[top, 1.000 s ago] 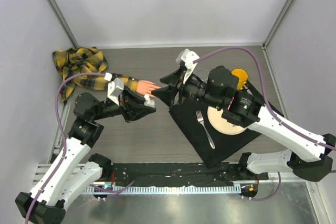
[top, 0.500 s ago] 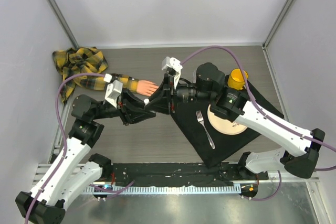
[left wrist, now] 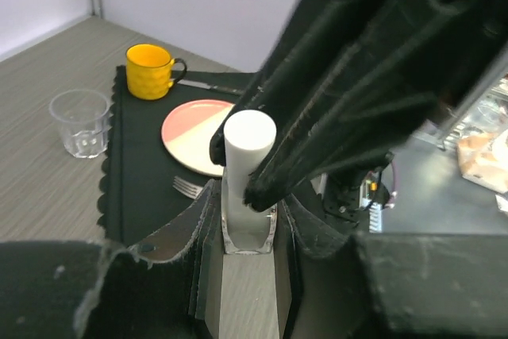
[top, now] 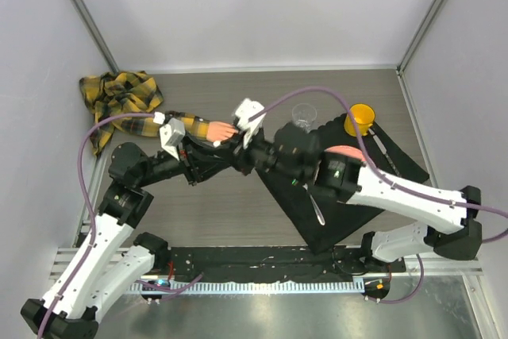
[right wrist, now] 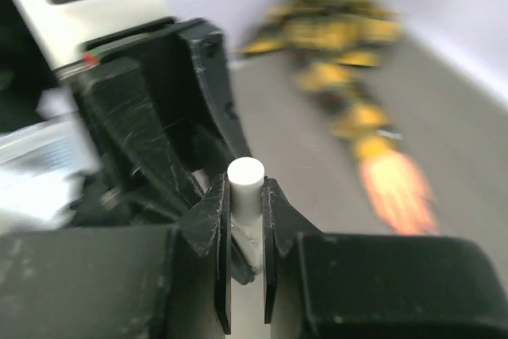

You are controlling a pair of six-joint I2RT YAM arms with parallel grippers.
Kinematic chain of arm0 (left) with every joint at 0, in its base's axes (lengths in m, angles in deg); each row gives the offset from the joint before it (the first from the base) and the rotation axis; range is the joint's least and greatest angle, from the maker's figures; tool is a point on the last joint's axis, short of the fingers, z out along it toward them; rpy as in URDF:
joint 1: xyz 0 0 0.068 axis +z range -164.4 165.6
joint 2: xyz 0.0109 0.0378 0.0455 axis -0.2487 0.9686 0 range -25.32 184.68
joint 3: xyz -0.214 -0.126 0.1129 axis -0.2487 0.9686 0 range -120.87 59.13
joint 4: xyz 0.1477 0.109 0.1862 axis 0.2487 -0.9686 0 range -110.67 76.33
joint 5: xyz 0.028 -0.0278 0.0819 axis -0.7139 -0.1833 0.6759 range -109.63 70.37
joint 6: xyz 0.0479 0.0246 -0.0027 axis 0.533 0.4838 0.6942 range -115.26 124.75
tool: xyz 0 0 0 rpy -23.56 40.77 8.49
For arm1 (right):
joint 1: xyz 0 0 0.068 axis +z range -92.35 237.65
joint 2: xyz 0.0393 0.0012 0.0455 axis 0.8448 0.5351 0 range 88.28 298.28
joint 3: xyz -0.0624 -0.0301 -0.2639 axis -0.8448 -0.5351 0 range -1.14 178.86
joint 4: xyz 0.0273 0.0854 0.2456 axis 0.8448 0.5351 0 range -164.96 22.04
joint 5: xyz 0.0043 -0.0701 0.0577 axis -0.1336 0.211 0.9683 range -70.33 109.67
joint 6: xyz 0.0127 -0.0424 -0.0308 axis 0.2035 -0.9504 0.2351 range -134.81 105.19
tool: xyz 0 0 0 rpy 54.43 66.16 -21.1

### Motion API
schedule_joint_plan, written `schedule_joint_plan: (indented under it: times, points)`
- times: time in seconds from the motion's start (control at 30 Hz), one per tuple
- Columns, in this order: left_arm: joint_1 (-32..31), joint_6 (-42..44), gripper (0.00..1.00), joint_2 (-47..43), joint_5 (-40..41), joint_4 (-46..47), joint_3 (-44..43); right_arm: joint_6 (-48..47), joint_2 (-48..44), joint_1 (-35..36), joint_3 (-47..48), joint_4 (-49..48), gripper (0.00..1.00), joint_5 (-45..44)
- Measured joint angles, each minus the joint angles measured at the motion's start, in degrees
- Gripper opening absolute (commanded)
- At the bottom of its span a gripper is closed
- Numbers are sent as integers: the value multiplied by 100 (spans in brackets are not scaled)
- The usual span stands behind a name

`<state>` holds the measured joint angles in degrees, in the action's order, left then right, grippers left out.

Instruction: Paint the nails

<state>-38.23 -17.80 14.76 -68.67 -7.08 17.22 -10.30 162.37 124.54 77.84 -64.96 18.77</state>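
The peach-pink fake hand (top: 219, 129) lies on the table, sticking out of a yellow-black plaid sleeve (top: 179, 123); its nails are too small to make out. It shows blurred in the right wrist view (right wrist: 397, 188). Just in front of the hand, my left gripper (top: 221, 153) (left wrist: 248, 232) is shut on a small clear bottle (left wrist: 248, 228), holding it upright. My right gripper (top: 235, 152) (right wrist: 246, 196) meets it from the right and is shut on the bottle's white cap (right wrist: 245, 182) (left wrist: 249, 142).
A black placemat (top: 341, 220) at the right carries a fork (top: 316, 210), a pink plate (left wrist: 194, 136) and a yellow mug (top: 362, 117) (left wrist: 149, 71). A clear glass (top: 304, 117) (left wrist: 79, 122) stands beside the mat. The rest of the plaid shirt (top: 119, 93) is heaped at the back left.
My right arm has moved the last short way to the left gripper, and its jaws have shut on the bottle's cap. The left gripper has kept the bottle in place.
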Motion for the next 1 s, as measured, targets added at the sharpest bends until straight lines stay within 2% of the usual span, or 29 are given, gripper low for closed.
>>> schedule_joint_plan:
  times: [0.1,0.17,0.2,0.3,0.33,0.47,0.5,0.57,0.67,0.8,1.0]
  points:
    - [-24,337,0,-42,297,-374,-79,-667,402,1257,260,-15,0,-3200]
    - [-37,472,0,-42,413,-509,-116,-988,835,1676,551,-103,1,-4551]
    - [-35,527,0,-42,468,-566,-116,-1047,977,1755,634,-146,1,-4907]
    - [-39,678,0,7,577,-695,-116,-1045,1167,1816,702,-186,20,-5427]
    - [-46,695,0,20,577,-686,-116,-1019,1167,1808,702,-151,30,-5401]
    - [-42,697,0,20,570,-721,-116,-885,946,1580,645,55,56,-4638]
    - [-35,675,0,22,570,-734,-116,-833,802,1462,590,129,58,-4280]
    - [-24,616,0,44,476,-669,-116,-605,472,1115,448,232,59,-3401]
    - [-13,372,0,140,151,-350,-101,-151,-76,273,221,297,60,-1622]
    - [-13,37,0,162,-308,155,-68,308,-420,-612,133,291,59,120]
    - [-13,-326,0,195,-769,680,-26,734,-426,-957,-11,105,57,1928]
